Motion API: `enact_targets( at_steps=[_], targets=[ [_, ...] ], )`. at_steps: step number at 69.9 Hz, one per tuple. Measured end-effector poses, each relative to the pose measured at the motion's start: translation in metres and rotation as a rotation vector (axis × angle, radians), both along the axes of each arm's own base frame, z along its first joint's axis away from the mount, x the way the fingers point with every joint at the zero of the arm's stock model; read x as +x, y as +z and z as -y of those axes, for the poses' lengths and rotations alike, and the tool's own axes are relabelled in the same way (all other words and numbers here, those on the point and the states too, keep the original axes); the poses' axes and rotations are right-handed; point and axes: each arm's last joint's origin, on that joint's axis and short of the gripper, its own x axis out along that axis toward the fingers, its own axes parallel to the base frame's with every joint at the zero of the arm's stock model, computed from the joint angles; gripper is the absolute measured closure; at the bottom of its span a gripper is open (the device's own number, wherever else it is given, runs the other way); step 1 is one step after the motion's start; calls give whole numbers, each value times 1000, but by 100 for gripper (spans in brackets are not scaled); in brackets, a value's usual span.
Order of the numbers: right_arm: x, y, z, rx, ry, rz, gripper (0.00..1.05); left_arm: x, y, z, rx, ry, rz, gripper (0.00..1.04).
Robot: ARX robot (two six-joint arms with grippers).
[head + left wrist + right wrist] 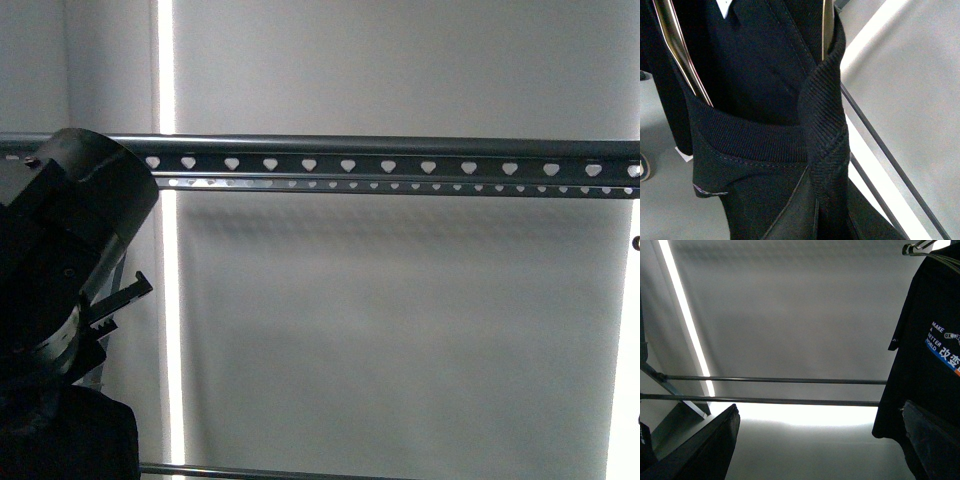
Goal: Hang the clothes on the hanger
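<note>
The black T-shirt [750, 75] fills the left wrist view, with its ribbed collar [822, 115] threaded on a small shiny wire hanger [677, 50]. My left gripper [807, 212] is shut on the collar fabric. In the front view my left arm [70, 230] is raised at the far left, its top in front of the grey rail with heart-shaped holes [400, 160]; black cloth [70, 440] hangs under it. The right wrist view shows the shirt [935, 365] with its white text hanging from the wire hook [915, 247]. My right gripper [820, 445] is open and empty, beside the shirt's hem.
Two thin grey lower bars of the rack [775, 381] run across behind my right gripper, and a slanted rack leg [670, 385] stands at one side. A plain light wall is behind the rail. A lower bar [250, 472] crosses the front view's bottom.
</note>
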Motion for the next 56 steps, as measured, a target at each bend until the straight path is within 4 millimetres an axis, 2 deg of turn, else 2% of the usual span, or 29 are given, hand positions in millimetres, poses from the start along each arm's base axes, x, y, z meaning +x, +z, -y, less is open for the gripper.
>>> enact_targets(
  at_steps=[8, 15, 38, 56],
  targets=[
    [0, 0, 0, 0, 0, 0, 7, -20, 8, -2, -6, -88, 46, 100],
    [0, 0, 0, 0, 0, 0, 7, -42, 11, 4, 3, -197, 59, 100],
    [0, 0, 0, 0, 0, 0, 7, -56, 8, -1, 7, -534, 62, 100],
    [0, 0, 0, 0, 0, 0, 7, -67, 16, -26, 114, -873, 139, 100]
  ],
)
